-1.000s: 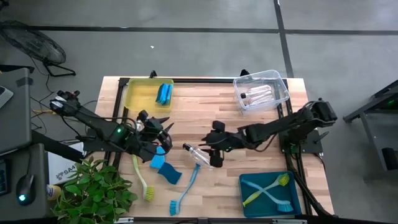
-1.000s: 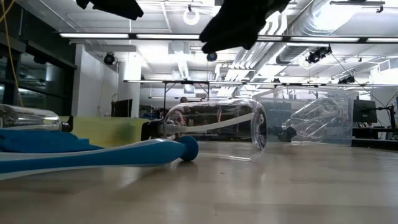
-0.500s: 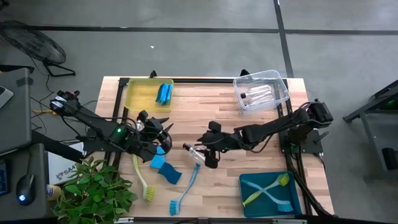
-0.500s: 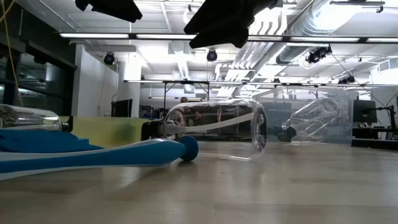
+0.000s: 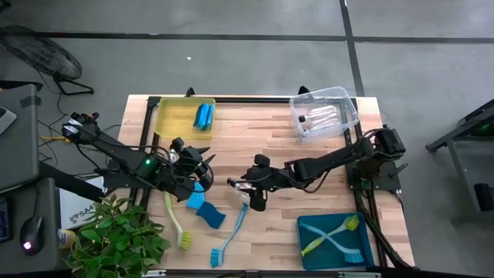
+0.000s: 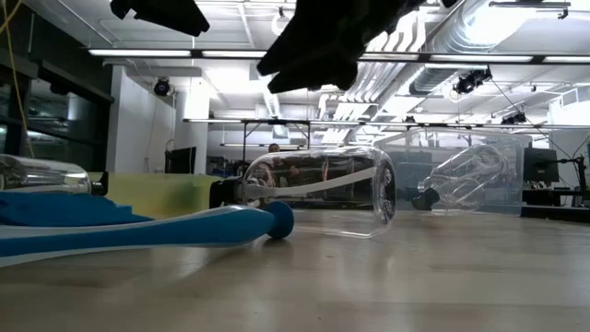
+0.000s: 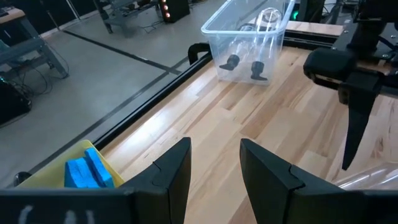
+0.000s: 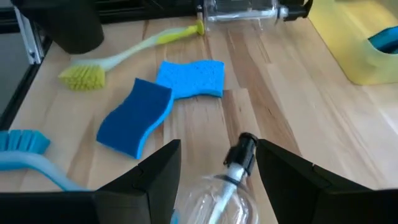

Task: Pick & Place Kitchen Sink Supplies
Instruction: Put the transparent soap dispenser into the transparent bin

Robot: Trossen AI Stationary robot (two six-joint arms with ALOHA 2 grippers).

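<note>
Wooden slats are forming the surface (image 5: 309, 166), where the right end effector (image 5: 248, 193) is hovering open over a clear bottle (image 5: 241, 189) lying mid-surface. Two sponges (image 5: 205, 208) and two brushes (image 5: 231, 232) are lying near it. The left end effector (image 5: 202, 161) is waiting open beside a second bottle (image 8: 244, 10). A yellow bin (image 5: 182, 118) is holding two sponges; a clear bin (image 5: 325, 113) is holding two bottles.

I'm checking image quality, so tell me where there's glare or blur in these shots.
Low view: ceiling strip lights blow out and glint on the clear bottle; the near blue brush handle is soft. Right wrist view: the bottle at the right gripper is blurred. High view: evenly lit.
</note>
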